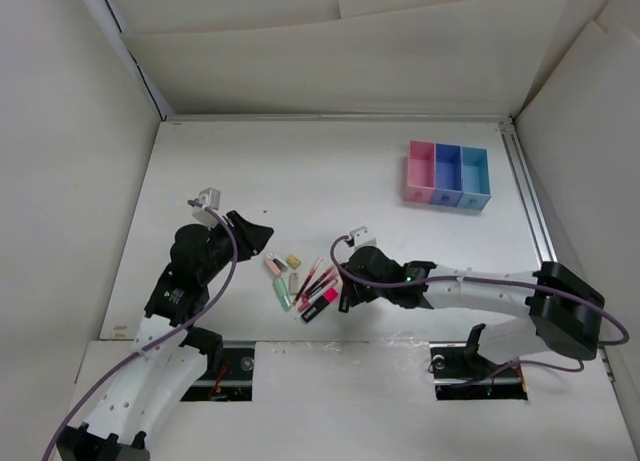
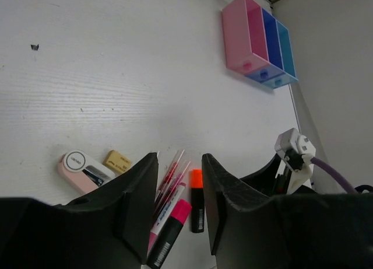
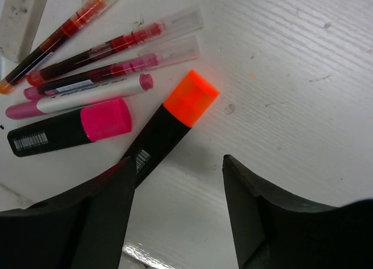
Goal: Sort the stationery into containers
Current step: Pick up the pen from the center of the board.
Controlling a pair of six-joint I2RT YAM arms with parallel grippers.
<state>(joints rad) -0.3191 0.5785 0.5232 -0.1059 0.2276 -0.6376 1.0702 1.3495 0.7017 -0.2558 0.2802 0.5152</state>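
Left side: my left jaws are released, a gap showing between them and nothing in it. They stand over the white surface (image 1: 300, 171), at the left edge of the loose heap.

Heap, left part: a pink and white eraser (image 2: 84, 167) lies flat, with a beige eraser (image 2: 117, 161) just beside it on the right. In the overhead view a grey eraser (image 1: 293, 281) and a green eraser (image 1: 283, 296) lie nearer my bases.

Heap, middle: the pens (image 3: 111, 47), thin and red to pink, lie side by side at a slant, some touching. The grey eraser sits just beside the near end of the outermost pen.

Heap, right part: a pink-capped highlighter (image 3: 70, 129) lies flat just beside the pens. An orange-capped highlighter (image 3: 169, 126) lies next to it, cap pointing away from my bases.

Right side: my right jaws are released, with only bare surface between them. The black end of the orange-capped highlighter runs out of sight behind one of them; I cannot tell if it touches.

Far right: the bins (image 1: 447, 176), pink, dark blue and light blue, joined in a row, stand well apart from the heap. Their insides are not clear enough to judge.
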